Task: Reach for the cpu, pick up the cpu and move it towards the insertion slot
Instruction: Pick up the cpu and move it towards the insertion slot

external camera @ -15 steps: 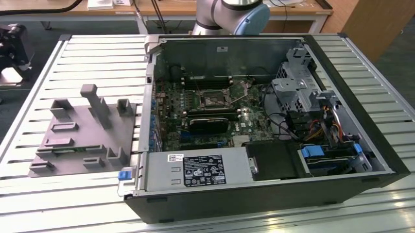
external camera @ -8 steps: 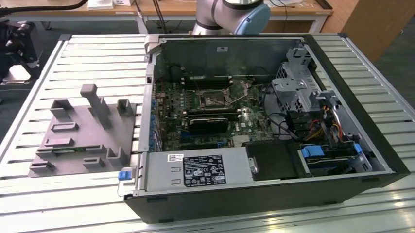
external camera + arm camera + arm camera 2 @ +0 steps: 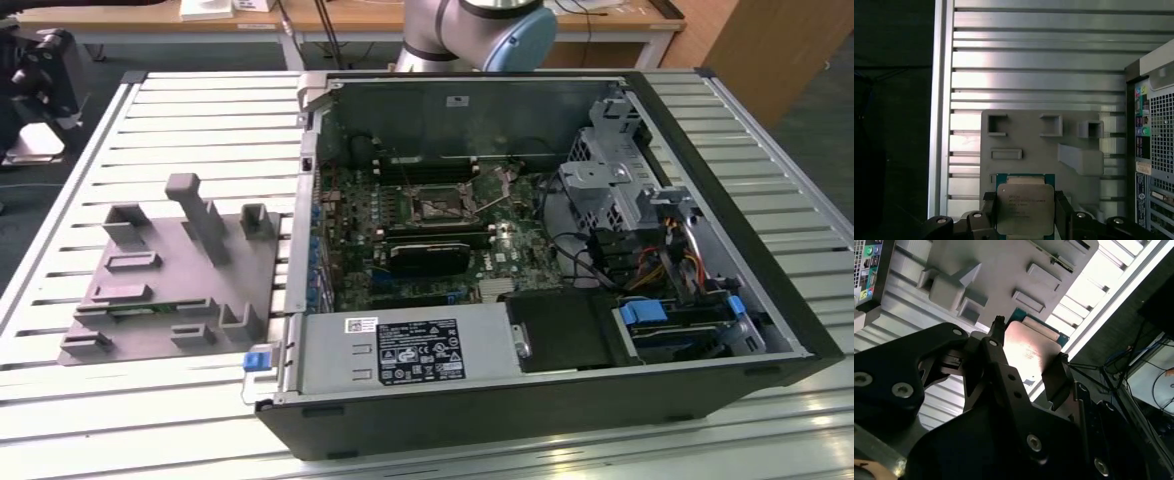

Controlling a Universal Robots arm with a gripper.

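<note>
The cpu (image 3: 1025, 207), a flat silvery square, sits between the two black fingers (image 3: 989, 209) of my gripper (image 3: 1025, 212), which is shut on its opposite edges. In the second wrist view the cpu (image 3: 1029, 347) shows its shiny top, clamped in the gripper (image 3: 1026, 357). Behind its own teal edge lies the grey fixture plate (image 3: 1034, 145). Inside the open computer case, the insertion slot (image 3: 438, 205) is a square socket with a dark centre on the motherboard, in the exterior view.
The grey fixture plate (image 3: 174, 270) with upright blocks lies on the slatted aluminium table (image 3: 200, 120), at the exterior view's left of the case (image 3: 747, 300). The case's rear port panel (image 3: 1144, 150) stands close beside the plate. A black card (image 3: 434, 255) lies below the socket.
</note>
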